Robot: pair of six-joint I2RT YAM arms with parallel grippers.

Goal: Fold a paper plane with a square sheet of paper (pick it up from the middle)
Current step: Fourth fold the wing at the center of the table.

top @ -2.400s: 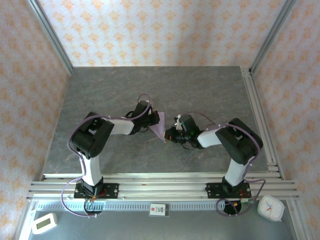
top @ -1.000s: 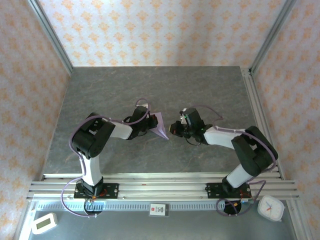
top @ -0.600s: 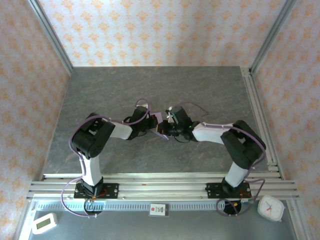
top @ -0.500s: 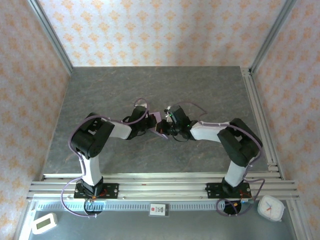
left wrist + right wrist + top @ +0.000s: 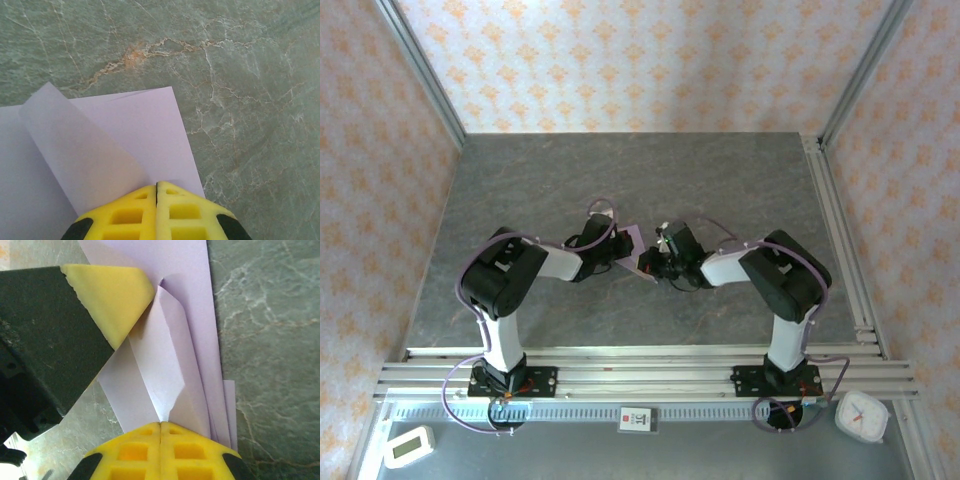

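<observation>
Two robot arms reach toward each other and meet at the middle of a grey marbled surface (image 5: 620, 170), about midway between its left and right edges. Between them is the square sheet of paper (image 5: 634, 249), pale lilac and already partly folded, with several layered edges along one side. It rests on the surface.

The left end effector (image 5: 156, 187) has its yellow fingertips pressed together on one edge of the sheet, where a loose flap curls upward. The right end effector (image 5: 161, 426), also with tips pressed together, pinches a raised pleat on the opposite side. The two sets of fingers sit very near each other.

The step in hand looks like setting a crease. To do it well, one end effector should act as the anchor while the other draws the flap flat. Edges should line up before any pressing. Thin paper tears or wrinkles easily, so the pull should be gentle, and the pinches should not slip.
</observation>
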